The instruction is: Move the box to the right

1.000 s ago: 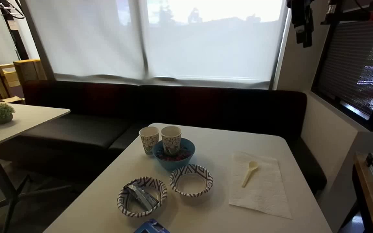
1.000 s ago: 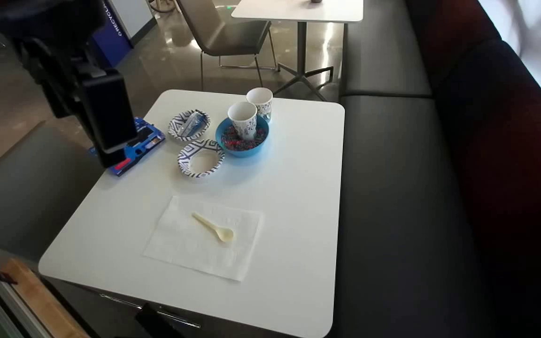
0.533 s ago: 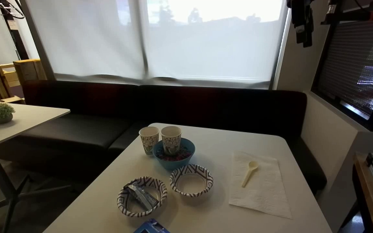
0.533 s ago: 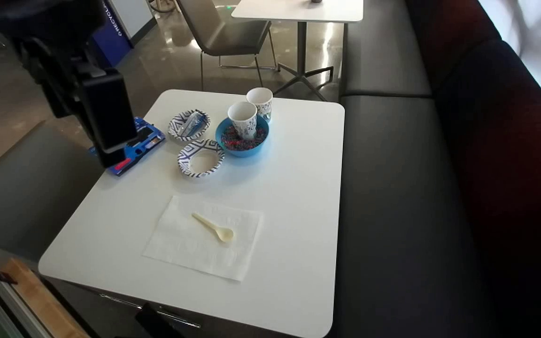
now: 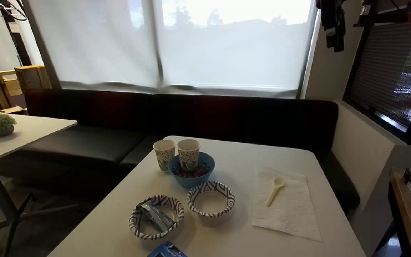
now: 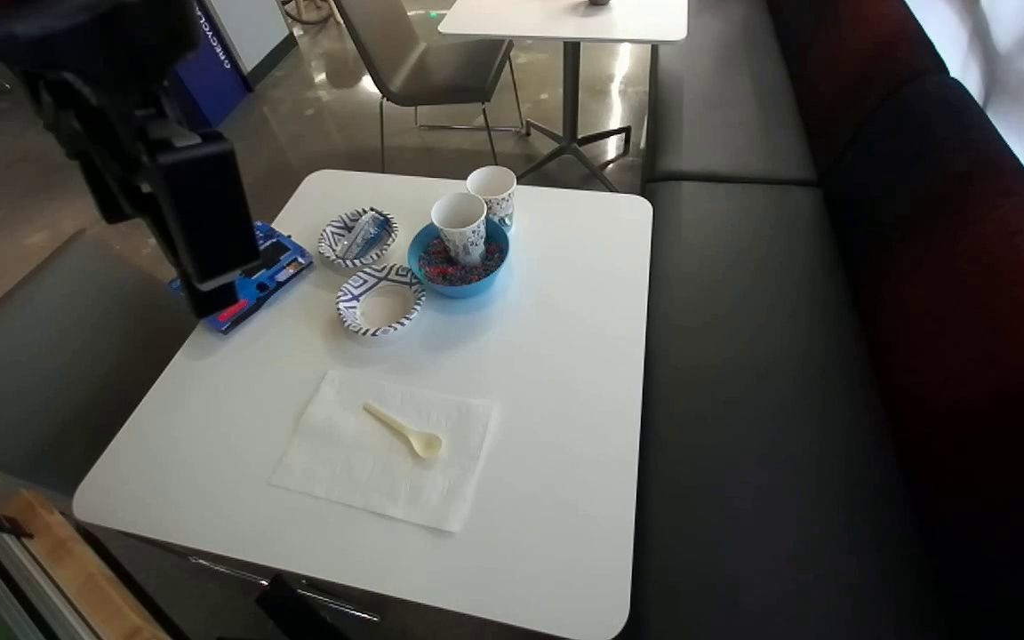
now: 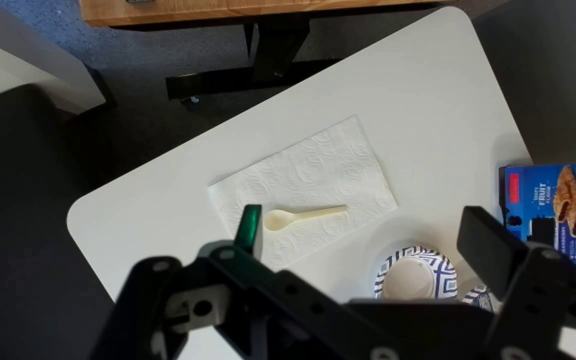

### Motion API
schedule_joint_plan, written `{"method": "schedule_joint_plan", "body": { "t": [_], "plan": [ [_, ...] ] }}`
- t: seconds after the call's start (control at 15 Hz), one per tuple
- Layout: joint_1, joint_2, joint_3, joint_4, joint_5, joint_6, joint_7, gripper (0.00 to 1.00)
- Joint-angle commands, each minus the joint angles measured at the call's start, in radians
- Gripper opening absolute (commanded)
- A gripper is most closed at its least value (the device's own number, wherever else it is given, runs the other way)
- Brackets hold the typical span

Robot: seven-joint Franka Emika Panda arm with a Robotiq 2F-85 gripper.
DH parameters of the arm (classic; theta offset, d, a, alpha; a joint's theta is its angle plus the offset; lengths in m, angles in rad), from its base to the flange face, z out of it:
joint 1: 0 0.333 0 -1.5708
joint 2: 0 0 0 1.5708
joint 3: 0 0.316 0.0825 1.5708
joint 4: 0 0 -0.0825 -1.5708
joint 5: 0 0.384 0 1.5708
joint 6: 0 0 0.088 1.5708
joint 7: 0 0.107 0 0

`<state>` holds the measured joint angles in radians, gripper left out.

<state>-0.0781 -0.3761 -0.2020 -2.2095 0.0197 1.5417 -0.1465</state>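
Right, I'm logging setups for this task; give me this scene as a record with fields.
target: blue fruit-flavor snack box, at the edge of the white table
robot: hand open, raised, apart from the box
utensil: cream spoon on a white paper napkin
drinkware: one paper cup in the blue bowl, another cup beside it
tableware: patterned paper bowl holding silvery wrapping, second patterned bowl alongside

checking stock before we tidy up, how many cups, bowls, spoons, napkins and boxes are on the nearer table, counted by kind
Cups: 2
Bowls: 3
Spoon: 1
Napkin: 1
Box: 1
Total: 8
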Motion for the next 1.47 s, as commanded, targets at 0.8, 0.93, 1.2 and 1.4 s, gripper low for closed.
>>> {"method": "schedule_joint_plan", "body": {
  "t": [0.8, 0.93, 1.2, 1.4],
  "plan": [
    [0.083, 0.121, 0.119, -0.194, 0.136, 0.436, -0.062, 1.0],
    [0.118, 0.159, 0.135, -0.24, 0.248, 0.586, -0.097, 1.0],
    [0.189, 0.265, 0.173, -0.281, 0.455, 0.832, -0.258, 1.0],
    [0.24, 0.352, 0.215, -0.286, 0.685, 0.961, -0.409, 1.0]
  ]
}}
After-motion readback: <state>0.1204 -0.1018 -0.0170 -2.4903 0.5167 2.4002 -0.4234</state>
